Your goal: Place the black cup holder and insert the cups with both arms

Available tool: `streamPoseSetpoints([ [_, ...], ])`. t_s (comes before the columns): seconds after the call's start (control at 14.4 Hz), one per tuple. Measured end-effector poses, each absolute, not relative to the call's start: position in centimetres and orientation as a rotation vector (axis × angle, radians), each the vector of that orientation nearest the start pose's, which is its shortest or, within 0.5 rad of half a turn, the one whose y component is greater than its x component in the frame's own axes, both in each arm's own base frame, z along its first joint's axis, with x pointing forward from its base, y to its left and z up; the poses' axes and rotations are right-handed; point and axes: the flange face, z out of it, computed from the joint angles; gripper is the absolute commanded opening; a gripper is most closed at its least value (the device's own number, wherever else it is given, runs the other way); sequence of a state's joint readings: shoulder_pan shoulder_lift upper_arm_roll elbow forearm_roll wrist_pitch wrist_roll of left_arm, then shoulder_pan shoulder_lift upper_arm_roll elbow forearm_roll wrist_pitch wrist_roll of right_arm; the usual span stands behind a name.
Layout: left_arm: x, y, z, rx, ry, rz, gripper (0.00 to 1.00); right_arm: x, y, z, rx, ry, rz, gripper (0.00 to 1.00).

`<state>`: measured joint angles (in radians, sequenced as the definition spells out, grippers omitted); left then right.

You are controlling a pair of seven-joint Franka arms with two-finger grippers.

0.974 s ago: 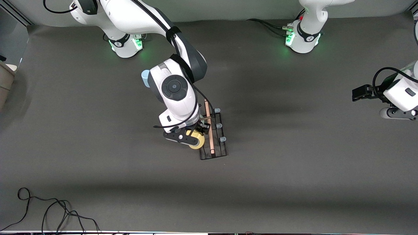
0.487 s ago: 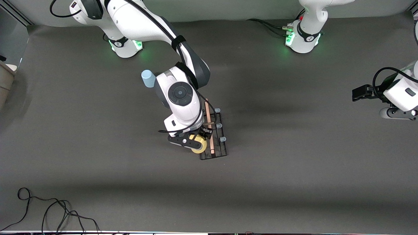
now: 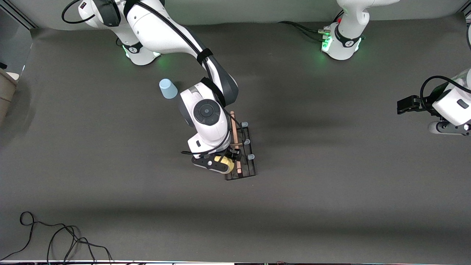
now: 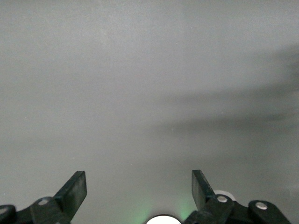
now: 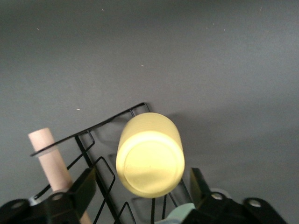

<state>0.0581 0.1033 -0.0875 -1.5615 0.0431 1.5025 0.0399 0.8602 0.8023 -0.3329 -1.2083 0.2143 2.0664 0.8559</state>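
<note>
My right gripper (image 5: 140, 186), fingers spread, straddles the yellow cup (image 5: 149, 154), inverted on the black cup holder (image 3: 241, 154) at its end nearest the front camera. Its rod runs toward the bases. Left gripper (image 4: 138, 191) open, waits aside.

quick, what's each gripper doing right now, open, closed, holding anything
Left gripper: open, holding nothing, waiting at the left arm's end of the table.
Right gripper: open around the yellow cup, over the black cup holder.
</note>
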Motion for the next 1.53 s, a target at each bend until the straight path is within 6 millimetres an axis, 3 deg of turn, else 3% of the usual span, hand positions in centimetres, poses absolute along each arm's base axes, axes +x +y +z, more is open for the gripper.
streamPoseSetpoints([
  [0.14,57.4,-1.0,56.5,-3.096,0.108,0.252,1.00,61.3,44.9,35.0,-3.072,0.495,-0.132,1.00],
  [0.21,57.4,-0.9,56.5,-3.096,0.108,0.251,1.00,61.1,44.6,37.4,-3.077,0.499,-0.109,1.00],
  [0.42,57.4,-0.9,56.6,-3.096,0.108,0.251,1.00,59.2,43.3,46.5,-3.088,0.473,-0.033,1.00],
  [0.63,57.4,-1.0,56.6,-3.096,0.109,0.250,1.00,56.8,39.2,53.7,-3.158,0.327,0.008,1.00],
  [0.76,57.4,-1.0,56.6,-3.096,0.109,0.250,1.00,56.4,34.4,56.4,-3.172,0.236,0.026,1.00],
  [0.83,57.4,-1.0,56.6,-3.097,0.110,0.250,1.00,56.4,31.1,57.2,-3.168,0.199,0.044,1.00],
  [1.04,57.4,-1.1,56.6,-3.097,0.113,0.250,1.00,57.1,18.9,58.9,-3.128,0.093,0.098,1.00],
  [1.18,57.4,-1.2,56.6,-3.097,0.114,0.250,1.00,56.9,12.1,59.3,-3.111,0.047,0.110,1.00],
  [1.46,57.4,-1.1,56.6,-3.097,0.113,0.250,1.00,56.7,2.0,59.7,-3.106,0.002,0.102,1.00],
  [1.53,57.4,-1.1,56.6,-3.097,0.112,0.250,1.00,56.7,0.2,59.8,-3.106,0.012,0.100,1.00],
])
